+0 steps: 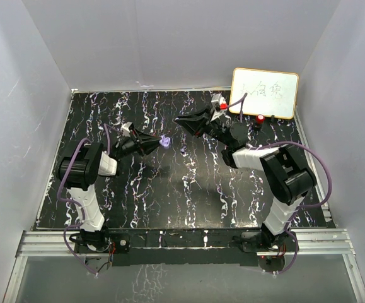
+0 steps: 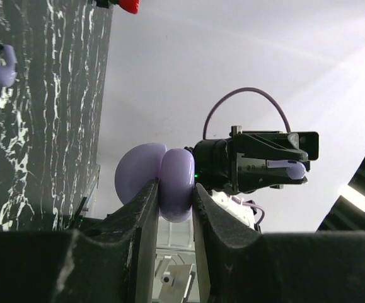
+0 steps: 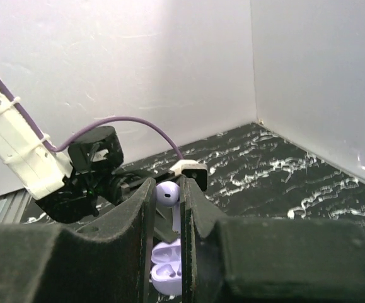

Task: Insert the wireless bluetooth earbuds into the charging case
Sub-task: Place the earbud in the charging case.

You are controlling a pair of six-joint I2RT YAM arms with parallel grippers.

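Note:
My left gripper is shut on the open pale purple charging case and holds it above the table's middle. In the left wrist view the fingers pinch the case from both sides. My right gripper is shut on a pale purple earbud, just right of and behind the case. In the right wrist view the earbud sits between the fingertips, stem down, above the open case. A second purple earbud lies on the table.
A white board with writing leans at the back right. A small round red case and a small black piece sit near it. The black marbled table top is walled in by white panels.

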